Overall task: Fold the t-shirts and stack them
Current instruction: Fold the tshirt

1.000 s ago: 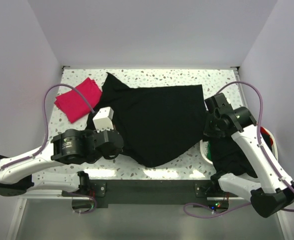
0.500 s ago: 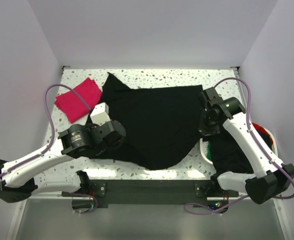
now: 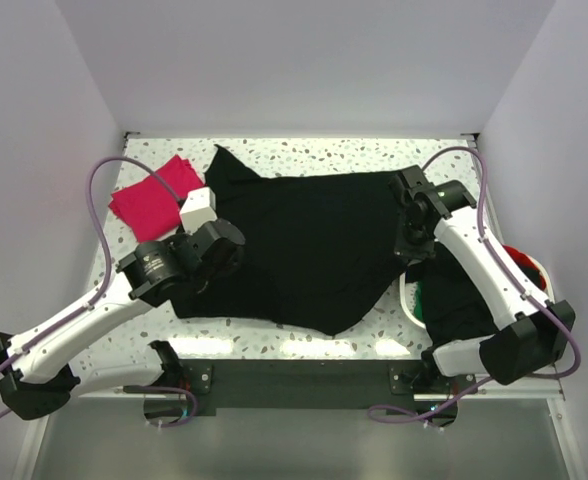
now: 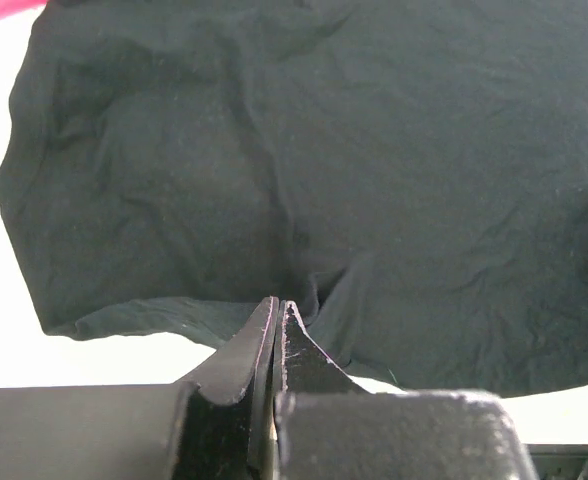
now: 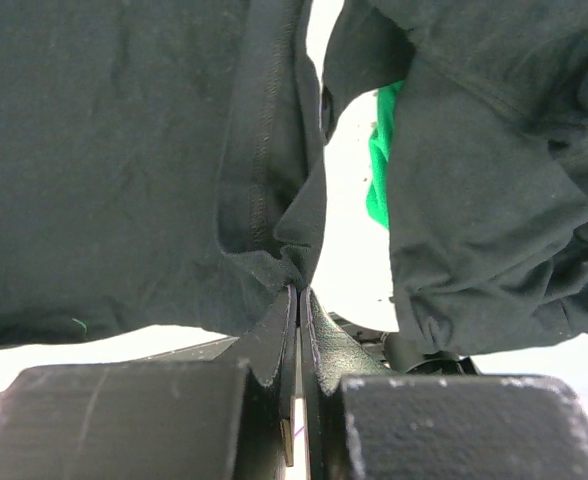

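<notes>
A large black t-shirt [image 3: 314, 240] lies spread across the middle of the speckled table [image 3: 304, 150]. My left gripper [image 3: 234, 245] is over its left side, shut, with a fold of the black t-shirt [image 4: 424, 150] at its tips [image 4: 277, 302]. My right gripper [image 3: 407, 238] is at the shirt's right edge, shut on the hem of the black t-shirt [image 5: 104, 150] in the right wrist view [image 5: 300, 290]. A magenta-pink t-shirt [image 3: 154, 198] lies folded at the far left.
A white basket [image 3: 409, 300] at the right edge holds crumpled black cloth [image 5: 494, 200], a green shirt [image 5: 382, 160] and something red [image 3: 529, 262]. The right arm reaches over it. Walls close in the table on the left, back and right.
The left gripper has moved away from the arm bases toward the back of the table. The black shirt's near-left edge has been drawn out wider and its near point has shifted right.
</notes>
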